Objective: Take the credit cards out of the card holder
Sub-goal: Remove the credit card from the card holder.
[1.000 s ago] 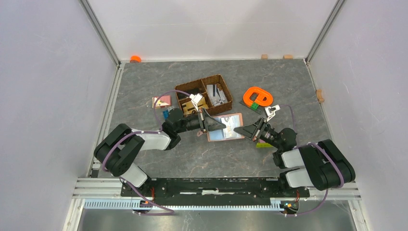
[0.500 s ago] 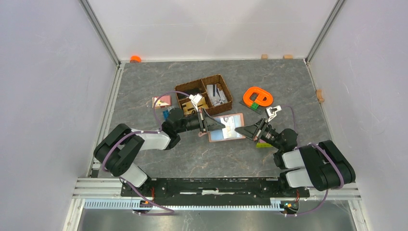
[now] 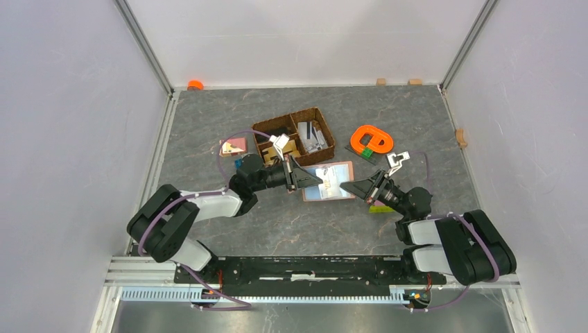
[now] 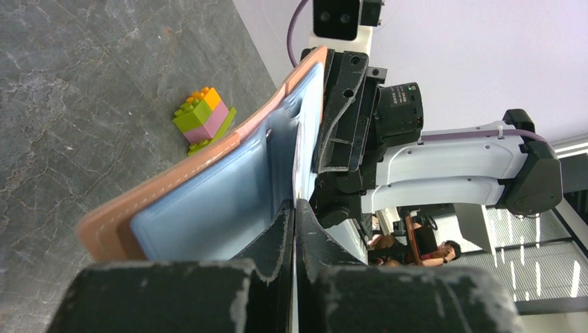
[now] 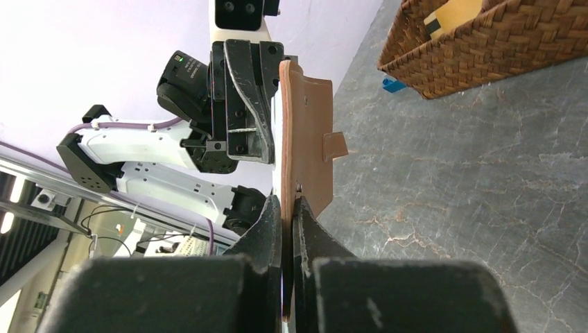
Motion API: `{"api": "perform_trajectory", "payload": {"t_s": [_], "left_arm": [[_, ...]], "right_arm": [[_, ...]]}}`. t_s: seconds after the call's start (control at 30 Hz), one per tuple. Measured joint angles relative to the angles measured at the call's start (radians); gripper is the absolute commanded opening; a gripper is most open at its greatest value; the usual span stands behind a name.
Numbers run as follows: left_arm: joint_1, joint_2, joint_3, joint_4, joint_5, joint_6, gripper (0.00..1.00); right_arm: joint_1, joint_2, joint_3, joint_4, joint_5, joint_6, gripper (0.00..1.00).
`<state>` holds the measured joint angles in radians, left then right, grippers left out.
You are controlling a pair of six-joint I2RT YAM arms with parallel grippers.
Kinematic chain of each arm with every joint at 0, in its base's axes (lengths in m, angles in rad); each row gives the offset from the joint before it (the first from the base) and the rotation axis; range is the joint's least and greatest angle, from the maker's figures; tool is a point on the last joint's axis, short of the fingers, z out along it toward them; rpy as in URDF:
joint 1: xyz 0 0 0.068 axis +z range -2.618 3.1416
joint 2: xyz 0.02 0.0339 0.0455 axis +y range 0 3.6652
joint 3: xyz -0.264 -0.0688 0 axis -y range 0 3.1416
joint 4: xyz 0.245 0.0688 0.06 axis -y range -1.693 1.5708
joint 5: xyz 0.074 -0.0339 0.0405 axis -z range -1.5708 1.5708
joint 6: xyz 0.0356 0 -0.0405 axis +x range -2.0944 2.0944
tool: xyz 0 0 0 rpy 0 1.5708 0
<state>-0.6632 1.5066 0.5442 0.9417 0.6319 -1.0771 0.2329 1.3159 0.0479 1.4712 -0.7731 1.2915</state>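
Right claw (image 3: 344, 185) closed on card holder (image 3: 333, 191), left claw (image 3: 317, 180) opposite

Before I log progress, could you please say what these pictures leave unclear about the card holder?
- Top view: the card holder is too small to show what its sleeves hold.
- Left wrist: sleeves seen at a slant; the left gripper hides their near edge.
- Right wrist: the right gripper covers the edge it pinches.

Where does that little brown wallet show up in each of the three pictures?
Top external: card holder, centre, opened out.
Left wrist: card holder, centre, pale inside facing camera.
Right wrist: card holder, centre, brown outside facing camera.
Shared landmark: grey marbled tabletop.
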Motion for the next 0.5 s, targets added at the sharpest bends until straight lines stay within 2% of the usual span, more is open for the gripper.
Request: {"api": "perform_trajectory", "payload": {"t_s": [0.5], "left_arm": [[0.028,-0.057,-0.01,-0.078,-0.039,0.023,0.02]], "right_arm": [[-0.054,-0.049,-0.032,0.0,0.026,-0.042,0.0]]}}
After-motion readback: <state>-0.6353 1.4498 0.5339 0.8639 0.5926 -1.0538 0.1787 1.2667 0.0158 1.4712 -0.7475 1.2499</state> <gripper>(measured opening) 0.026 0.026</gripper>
